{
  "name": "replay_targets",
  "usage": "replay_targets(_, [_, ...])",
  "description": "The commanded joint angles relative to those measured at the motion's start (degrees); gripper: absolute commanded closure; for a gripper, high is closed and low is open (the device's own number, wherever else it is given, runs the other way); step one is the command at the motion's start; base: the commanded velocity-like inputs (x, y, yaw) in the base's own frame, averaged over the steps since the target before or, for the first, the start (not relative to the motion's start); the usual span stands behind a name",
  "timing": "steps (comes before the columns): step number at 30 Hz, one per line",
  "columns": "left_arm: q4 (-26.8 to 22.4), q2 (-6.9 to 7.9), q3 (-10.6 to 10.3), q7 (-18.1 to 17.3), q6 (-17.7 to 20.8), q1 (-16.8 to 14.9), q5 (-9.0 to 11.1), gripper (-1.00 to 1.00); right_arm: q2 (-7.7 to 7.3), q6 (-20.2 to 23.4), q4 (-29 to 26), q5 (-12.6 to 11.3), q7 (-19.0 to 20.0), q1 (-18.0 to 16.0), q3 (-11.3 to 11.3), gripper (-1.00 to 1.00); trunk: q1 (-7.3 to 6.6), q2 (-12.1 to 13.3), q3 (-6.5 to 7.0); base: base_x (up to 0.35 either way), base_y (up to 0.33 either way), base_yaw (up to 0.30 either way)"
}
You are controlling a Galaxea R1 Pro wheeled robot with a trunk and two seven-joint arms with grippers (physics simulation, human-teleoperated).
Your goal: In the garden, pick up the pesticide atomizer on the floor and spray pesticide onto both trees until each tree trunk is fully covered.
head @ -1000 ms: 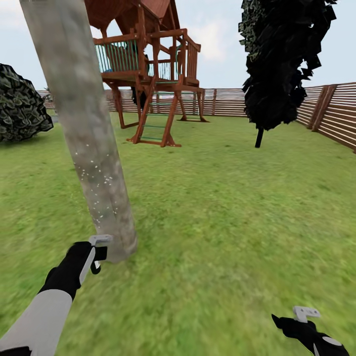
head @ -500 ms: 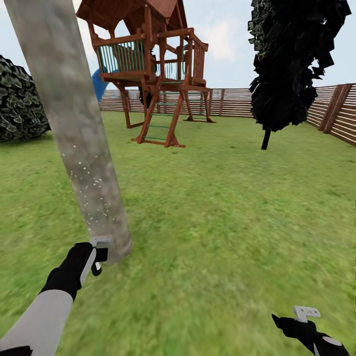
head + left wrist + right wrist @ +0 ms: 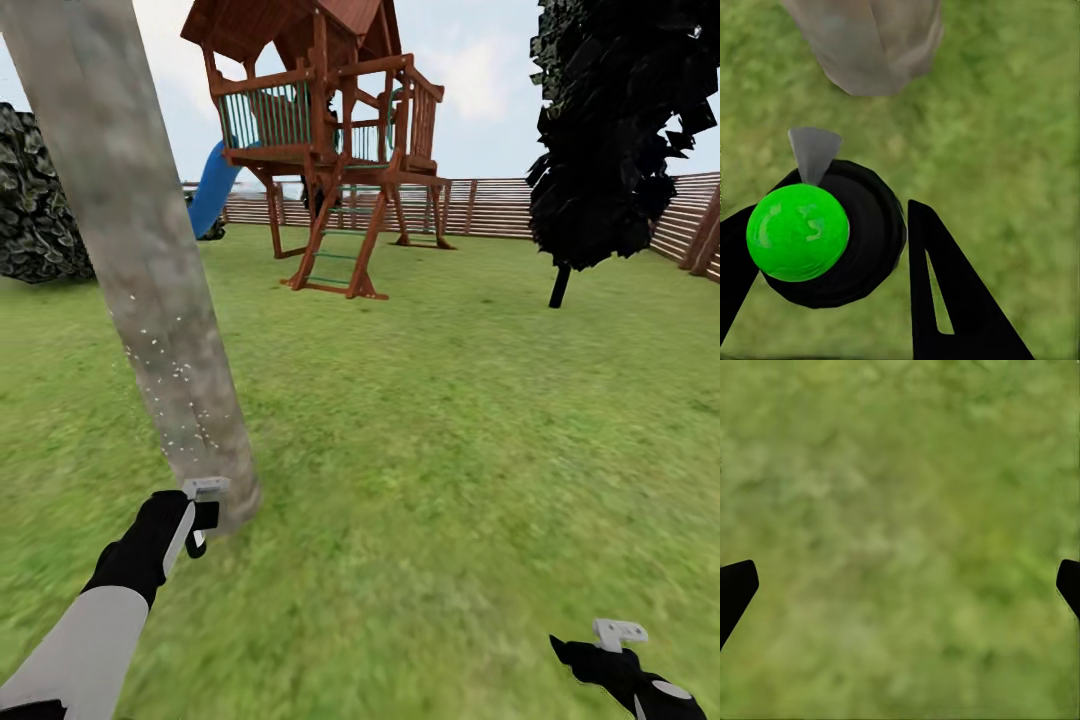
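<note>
My left gripper [image 3: 203, 512] pinches the pesticide atomizer [image 3: 825, 232] at lower left, near the tree trunk [image 3: 150, 290] speckled with pesticide [image 3: 170, 400]. My right gripper [image 3: 620, 640] is spread wide over grass [image 3: 900, 510].

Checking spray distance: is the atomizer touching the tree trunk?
Apart. The left wrist view shows a strip of grass between the atomizer held in the left end effector and the tree trunk.

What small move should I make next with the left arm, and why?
Probably raise the left claw a little and keep spraying. It holds the pesticide atomizer right at the foot of the tree trunk, and the white specks of pesticide show just on the lower stretch; the trunk above looks bare.
</note>
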Motion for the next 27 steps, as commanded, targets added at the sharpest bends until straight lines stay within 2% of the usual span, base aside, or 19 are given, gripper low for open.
replay_targets(1, [-0.1,-0.03,0.1,-0.1,0.3,0.0,-0.3,1.00,0.04,0.1,-0.1,0.4,0.5,-0.1,-0.5,-1.00,0.00,0.0,-0.05,0.121,-0.268,0.276])
replay_targets(17, [0.0,-0.12,0.1,-0.1,0.3,0.0,-0.3,1.00,0.04,0.1,-0.1,0.4,0.5,-0.1,-0.5,-1.00,0.00,0.0,-0.05,0.121,-0.268,0.271])
replay_targets(19, [0.0,-0.59,0.1,-0.1,0.2,0.0,-0.3,1.00,0.04,0.1,-0.1,0.4,0.5,-0.1,-0.5,-1.00,0.00,0.0,-0.05,0.121,-0.268,0.255])
replay_targets(27, [0.0,-0.92,0.1,-0.1,0.1,0.0,-0.4,1.00,0.03,0.1,-0.1,0.4,0.5,-0.1,-0.5,-1.00,0.00,0.0,-0.05,0.122,-0.268,0.035])
